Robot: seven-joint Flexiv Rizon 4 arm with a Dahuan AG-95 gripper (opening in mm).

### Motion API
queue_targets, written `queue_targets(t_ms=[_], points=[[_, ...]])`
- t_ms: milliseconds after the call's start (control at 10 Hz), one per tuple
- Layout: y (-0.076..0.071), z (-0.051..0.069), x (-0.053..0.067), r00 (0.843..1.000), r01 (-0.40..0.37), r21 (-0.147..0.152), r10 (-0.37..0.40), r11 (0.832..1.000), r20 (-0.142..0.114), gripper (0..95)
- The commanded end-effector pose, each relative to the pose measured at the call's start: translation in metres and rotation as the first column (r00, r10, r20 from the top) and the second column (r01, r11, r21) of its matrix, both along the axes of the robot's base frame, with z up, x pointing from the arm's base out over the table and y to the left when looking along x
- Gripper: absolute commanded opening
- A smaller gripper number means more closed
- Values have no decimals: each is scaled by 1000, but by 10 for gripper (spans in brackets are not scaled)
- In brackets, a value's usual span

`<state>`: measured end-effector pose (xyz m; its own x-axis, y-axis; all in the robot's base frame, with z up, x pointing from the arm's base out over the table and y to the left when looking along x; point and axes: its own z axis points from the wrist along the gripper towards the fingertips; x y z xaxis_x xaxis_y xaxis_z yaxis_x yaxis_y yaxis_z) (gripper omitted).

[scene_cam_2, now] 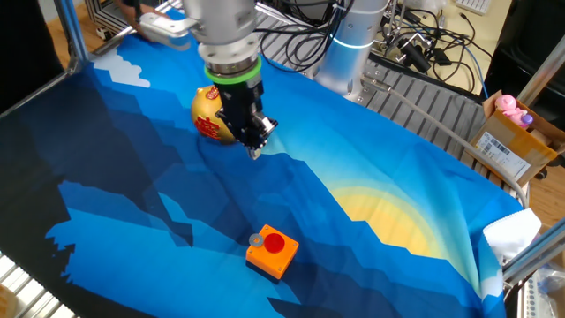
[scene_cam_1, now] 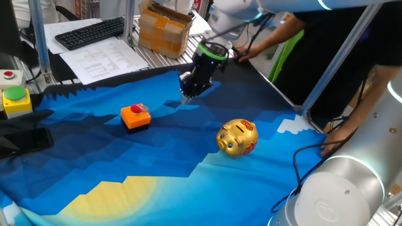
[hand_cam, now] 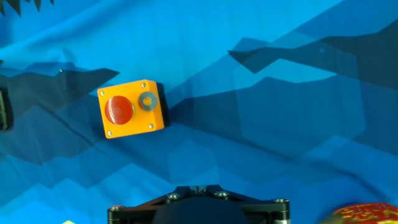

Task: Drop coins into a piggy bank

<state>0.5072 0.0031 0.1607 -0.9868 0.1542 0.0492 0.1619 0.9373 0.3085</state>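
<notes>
The gripper (scene_cam_1: 186, 96) hangs over the table (scene_cam_1: 188, 176), grip unclear, while a small coin (hand_cam: 147, 101) waits on the orange block (hand_cam: 130, 109), far from the gold piggy bank (scene_cam_1: 237, 137).

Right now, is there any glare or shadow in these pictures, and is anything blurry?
In one fixed view the gold piggy bank shows bright glare spots, and the foreground robot base is soft. In the other fixed view the hand hides part of the pig. In the hand view the orange block is sharp and shows its black base at one side.
</notes>
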Motion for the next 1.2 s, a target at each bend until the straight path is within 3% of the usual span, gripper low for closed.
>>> queue_targets(t_ms=[100,400,800,1000,1100,1200], points=[[1,-7,20,999,42,86,-39,995,-27,0],[3,-18,25,995,86,113,-80,990,-58,0],[4,-32,39,988,122,121,-109,985,-106,0],[3,-38,50,987,125,151,-108,980,-120,0],[4,-42,58,985,134,192,-109,972,-136,0],[6,-43,60,983,143,201,-116,969,-139,0]])
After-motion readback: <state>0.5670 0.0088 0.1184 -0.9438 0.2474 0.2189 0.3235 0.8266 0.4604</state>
